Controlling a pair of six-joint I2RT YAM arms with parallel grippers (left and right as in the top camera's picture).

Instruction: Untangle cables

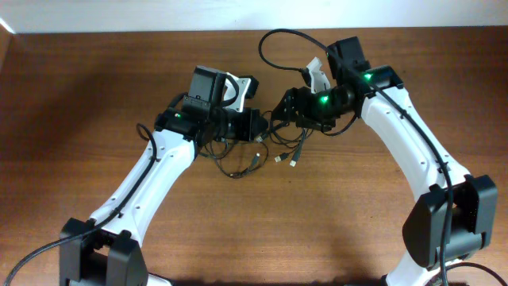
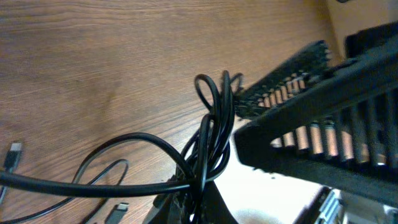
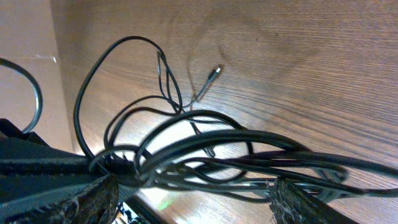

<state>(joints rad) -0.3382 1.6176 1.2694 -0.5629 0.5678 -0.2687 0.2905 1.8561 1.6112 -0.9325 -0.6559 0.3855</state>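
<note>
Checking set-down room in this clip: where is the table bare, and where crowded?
Bare table: the side outside the left arm, and the front strip between it and the right arm. Crowded: the middle, where left gripper and right gripper meet over the cables.

Reads as a robotics lab bench. A flat brown wood-grain table (image 1: 71, 119) sits against a plain pale wall strip (image 1: 119, 14). Two white-shelled, black-jointed robot arms reach in from the near edge, one on the left (image 1: 151, 179) and one on the right (image 1: 413, 151), with small green status lights (image 1: 324, 100) glowing near the wrists. Thick black wiring (image 1: 274, 40) loops off the right arm. Thin black cords (image 1: 254, 159) with small plug ends lie tangled between the arms.
</note>
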